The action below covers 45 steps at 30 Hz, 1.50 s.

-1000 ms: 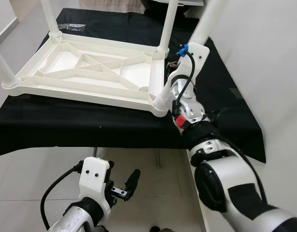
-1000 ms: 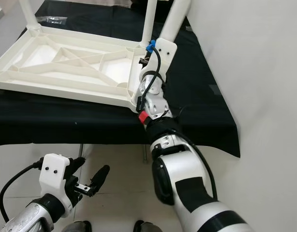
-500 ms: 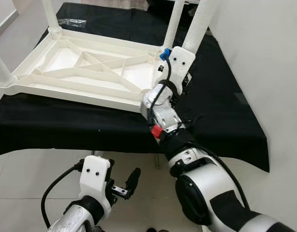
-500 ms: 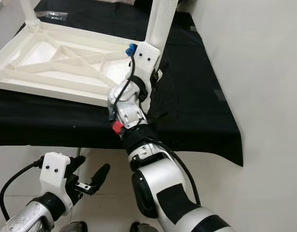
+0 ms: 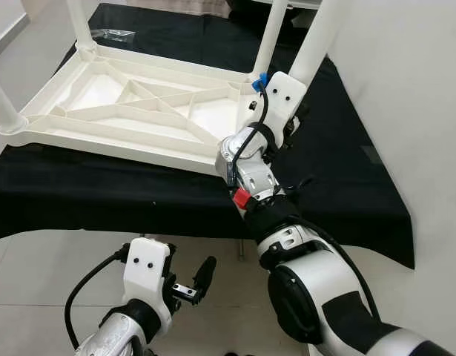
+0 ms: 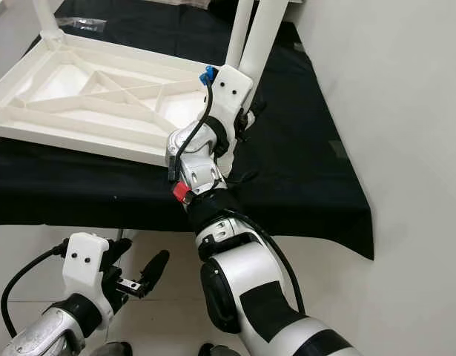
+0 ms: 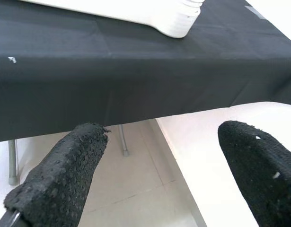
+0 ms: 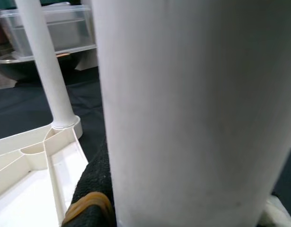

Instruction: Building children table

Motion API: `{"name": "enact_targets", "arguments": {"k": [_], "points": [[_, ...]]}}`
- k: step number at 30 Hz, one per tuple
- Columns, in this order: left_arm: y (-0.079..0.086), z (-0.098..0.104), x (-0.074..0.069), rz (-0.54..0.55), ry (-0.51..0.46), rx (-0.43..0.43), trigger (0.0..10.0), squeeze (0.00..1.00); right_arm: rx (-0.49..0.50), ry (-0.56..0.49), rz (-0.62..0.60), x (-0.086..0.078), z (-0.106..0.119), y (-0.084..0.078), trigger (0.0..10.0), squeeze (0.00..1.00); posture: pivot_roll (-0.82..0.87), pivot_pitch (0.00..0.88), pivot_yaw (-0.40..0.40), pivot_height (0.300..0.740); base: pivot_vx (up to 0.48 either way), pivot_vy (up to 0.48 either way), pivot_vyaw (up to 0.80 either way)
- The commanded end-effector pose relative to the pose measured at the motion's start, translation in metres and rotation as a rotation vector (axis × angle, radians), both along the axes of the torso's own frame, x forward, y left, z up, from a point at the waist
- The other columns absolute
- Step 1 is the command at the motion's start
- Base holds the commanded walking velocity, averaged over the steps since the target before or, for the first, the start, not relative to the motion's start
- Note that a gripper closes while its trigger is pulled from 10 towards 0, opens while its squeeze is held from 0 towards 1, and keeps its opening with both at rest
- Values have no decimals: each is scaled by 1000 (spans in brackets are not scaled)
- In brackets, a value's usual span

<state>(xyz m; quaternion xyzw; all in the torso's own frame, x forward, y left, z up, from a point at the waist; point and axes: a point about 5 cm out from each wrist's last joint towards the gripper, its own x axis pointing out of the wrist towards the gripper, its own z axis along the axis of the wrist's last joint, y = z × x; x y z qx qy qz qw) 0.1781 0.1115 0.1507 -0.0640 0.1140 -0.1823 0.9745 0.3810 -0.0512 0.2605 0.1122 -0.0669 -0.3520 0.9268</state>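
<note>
— White table top [image 5: 131,111] is lying upside down on the black cloth [image 5: 339,185]?
— Yes; right gripper [image 5: 287,119] is clamping a leg [image 5: 316,41] by its near corner, left gripper [image 5: 190,285] is hanging spread.

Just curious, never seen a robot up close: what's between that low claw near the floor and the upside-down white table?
In the eye views, the black cloth's hanging front edge and bare floor tiles separate the left gripper from the white table. Nothing else intervenes.

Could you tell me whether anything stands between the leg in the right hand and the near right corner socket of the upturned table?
Nothing visible does. The right hand holds the white leg tilted beside the table top; the robot's own wrist hides that corner.
</note>
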Motion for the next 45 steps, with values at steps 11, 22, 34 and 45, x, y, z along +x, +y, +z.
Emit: {"name": "enact_targets", "arguments": {"k": [11,22,34,45], "points": [[-1,-4,0,14,17,-8,10000,0,112,148,-78,-11,-36,7,10000,0,179,203,-132,740,0,0,0],[-2,-7,3,10,15,-9,10000,0,55,-154,25,-12,36,5,10000,0,165,176,-128,740,0,0,0],[2,-5,19,45,-28,7,10000,0,119,-283,255,-15,64,-7,10000,0,145,126,-130,740,0,0,0],[4,18,82,-23,-330,474,10000,0,254,-234,740,-27,23,-2,10000,0,122,121,-118,740,0,0,0]]}}
